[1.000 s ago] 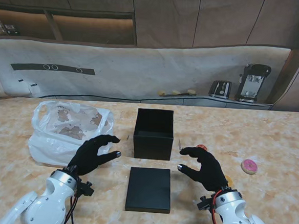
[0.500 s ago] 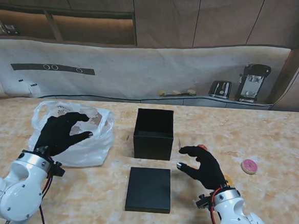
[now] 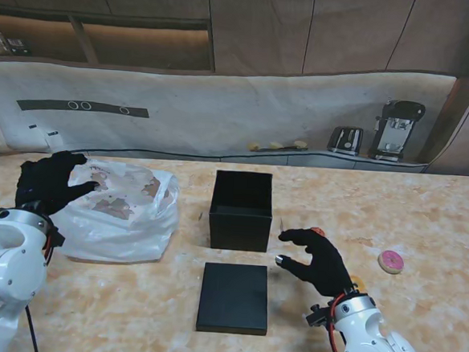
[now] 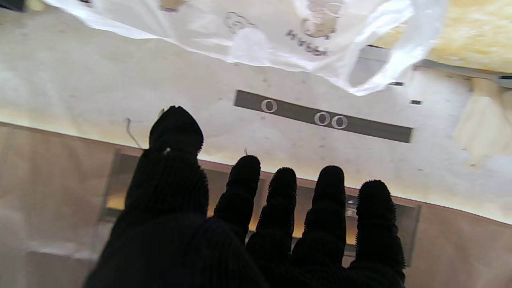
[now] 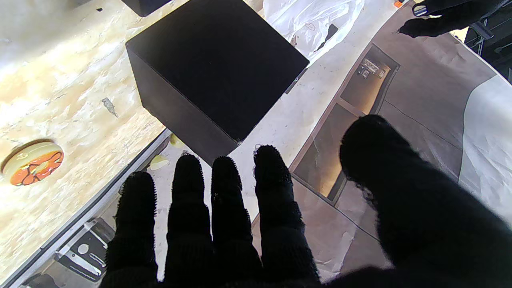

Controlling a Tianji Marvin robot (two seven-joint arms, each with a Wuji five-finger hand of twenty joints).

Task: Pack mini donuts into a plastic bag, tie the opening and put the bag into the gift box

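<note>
The white plastic bag [image 3: 123, 208] lies crumpled at the left of the table, with brown shapes showing through it. My left hand [image 3: 49, 181] hovers at its far left edge, open, fingers apart; in the left wrist view the bag [image 4: 280, 28] hangs beyond the fingertips [image 4: 244, 172]. The black gift box [image 3: 241, 209] stands open at the centre, its lid [image 3: 234, 297] flat on the table nearer to me. My right hand [image 3: 313, 260] is open, fingers curled, right of the box [image 5: 216, 68]. An orange-iced mini donut [image 5: 34, 162] lies just past it, a pink one [image 3: 390, 261] farther right.
A yellowish donut [image 3: 359, 281] peeks out beside my right wrist. Beyond the table's far edge, a printed kitchen backdrop pictures a toaster [image 3: 346, 139] and a coffee machine [image 3: 397, 129]. Bare marble tabletop [image 3: 441, 215] stretches to the right.
My left hand has swung from beside the lid, across the bag, to the bag's far left edge. The right hand has barely moved.
</note>
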